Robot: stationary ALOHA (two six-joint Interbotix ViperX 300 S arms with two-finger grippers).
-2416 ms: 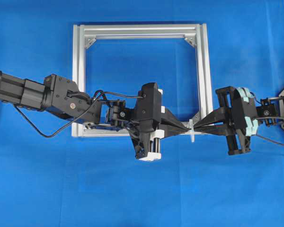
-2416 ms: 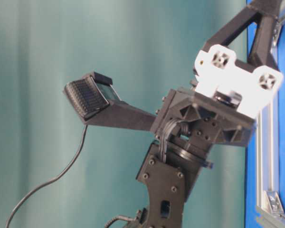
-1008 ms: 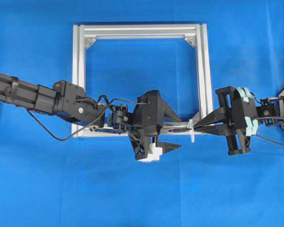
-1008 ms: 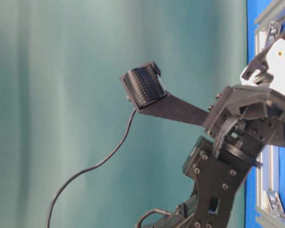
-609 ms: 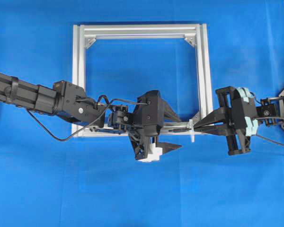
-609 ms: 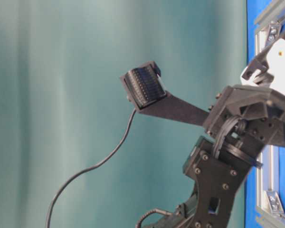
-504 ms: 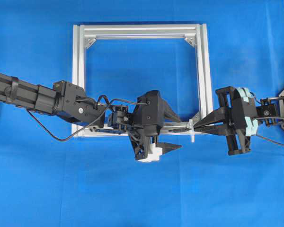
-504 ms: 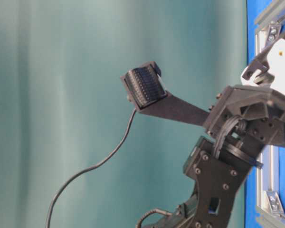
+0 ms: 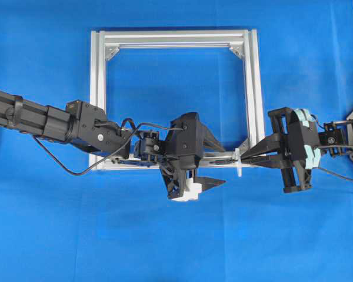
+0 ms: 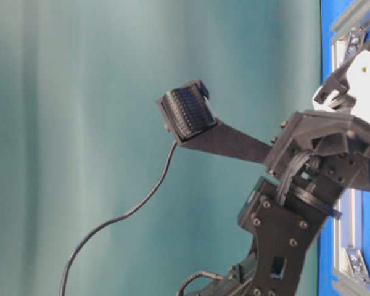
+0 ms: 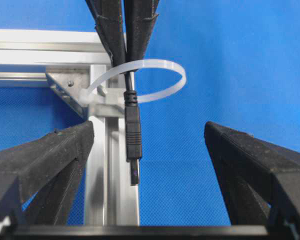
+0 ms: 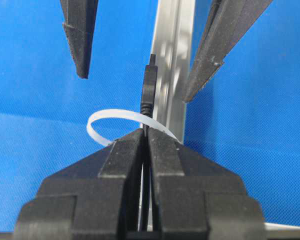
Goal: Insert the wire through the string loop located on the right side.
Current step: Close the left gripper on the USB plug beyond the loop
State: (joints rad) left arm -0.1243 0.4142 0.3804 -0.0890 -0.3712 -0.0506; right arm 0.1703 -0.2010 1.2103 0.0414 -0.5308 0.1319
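My right hand [image 12: 146,145] pinches the wire [image 11: 132,145], its plug poking through the string loop [image 11: 140,80] (at the frame's [image 9: 170,38] corner); my left hand [image 11: 150,165] gapes wide.

- I see the frame [image 9: 251,88] as brushed silver metal with a soft shine.
- The string loop [image 11: 155,75], in the upper middle of the left wrist view, looks like smooth, translucent white plastic.
- The wire [image 11: 132,135] has a matt black plug body with fine ribs.
- The left gripper [image 11: 150,165] fingers [image 11: 50,155] show rough, grainy black plastic.
- The table cover [image 9: 176,247] looks like matt blue cloth with a fine weave.
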